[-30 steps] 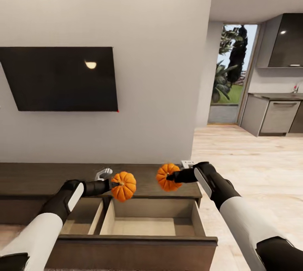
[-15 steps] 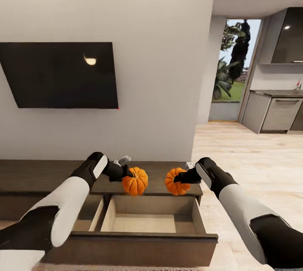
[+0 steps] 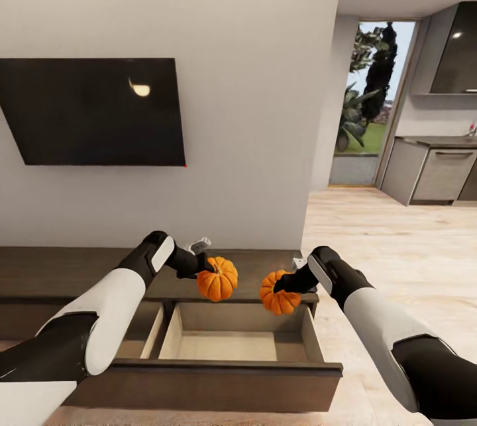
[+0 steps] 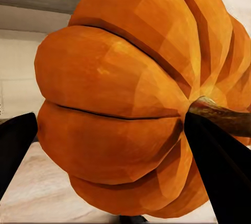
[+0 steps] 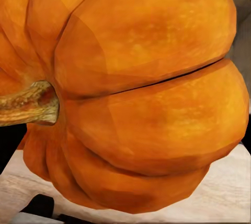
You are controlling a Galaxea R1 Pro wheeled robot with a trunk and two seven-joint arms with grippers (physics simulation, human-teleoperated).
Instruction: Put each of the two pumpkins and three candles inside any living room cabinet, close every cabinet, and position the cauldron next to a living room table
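Two orange ribbed pumpkins hang in the air above the pulled-out drawer (image 3: 228, 346) of the long dark brown cabinet (image 3: 46, 273). My left gripper (image 3: 207, 271) is shut on the left pumpkin (image 3: 217, 279), seen close up in the left wrist view as a pumpkin (image 4: 130, 104) with a brown stem between dark fingers (image 4: 217, 166). Over the drawer's back right corner, my right gripper (image 3: 278, 283) is shut on the right pumpkin (image 3: 279, 293), which looms large as a pumpkin (image 5: 136, 88) in the right wrist view. The drawer's pale inside is bare. Candles, cauldron and table are out of view.
A black wall-mounted screen (image 3: 93, 111) hangs above the cabinet. A second, narrower compartment of the drawer (image 3: 136, 333) stands open left of the main one. To the right lie pale wood floor (image 3: 397, 240), grey kitchen units (image 3: 440, 174) and a glass door to a garden (image 3: 368, 101).
Both arms carried their pumpkins to the right over the open drawer, the right one also slightly down; the left arm rose and reached forward. The head view shifted a little, so the camera moved too.
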